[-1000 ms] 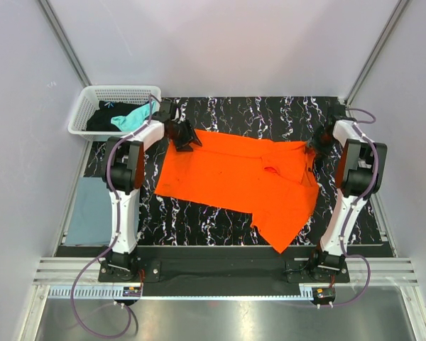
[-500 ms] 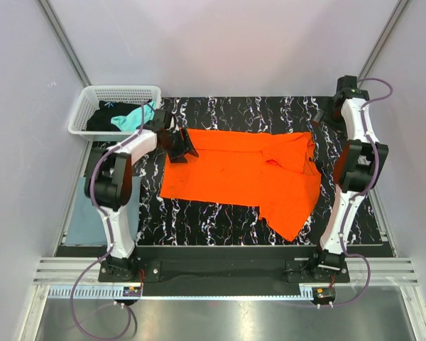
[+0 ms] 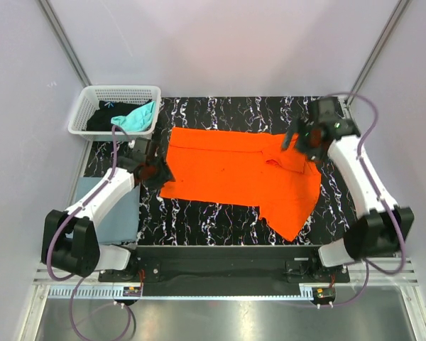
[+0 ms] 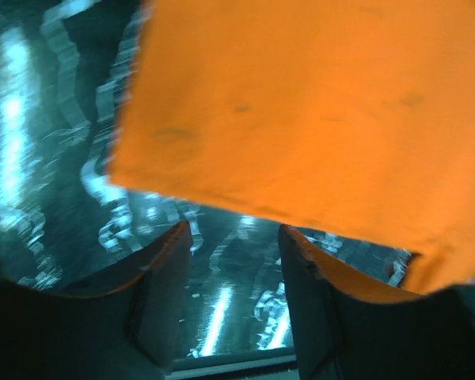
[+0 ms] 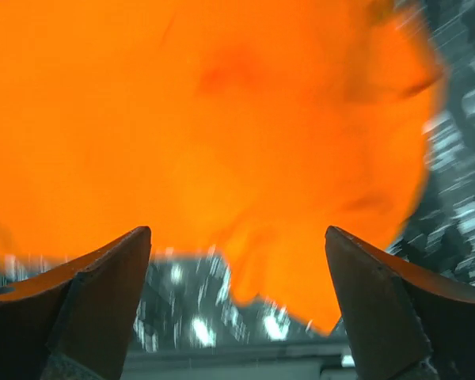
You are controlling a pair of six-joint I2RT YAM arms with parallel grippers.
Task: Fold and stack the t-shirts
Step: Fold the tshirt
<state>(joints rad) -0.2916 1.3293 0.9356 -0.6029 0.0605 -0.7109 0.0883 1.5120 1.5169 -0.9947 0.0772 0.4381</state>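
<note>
Since half a second ago the orange t-shirt (image 3: 227, 174) has barely shifted, while both arms have swung: the left back to the near corner, the right in over the cloth. It lies spread on the table (image 3: 220, 222), long axis from 9 to 3 o'clock, a flap trailing toward 5. Its 8 o'clock corner sits just ahead of the left gripper (image 3: 156, 172), jaws parted and empty. The bunched 2 o'clock end lies beneath the right gripper (image 3: 305, 142), jaws wide and empty. Each arm is nearer its own end.

Pale grey walls (image 3: 220, 42) enclose a black, white-veined marble-patterned table (image 3: 234, 110), with aluminium rails (image 3: 383, 272) at its near edge.
</note>
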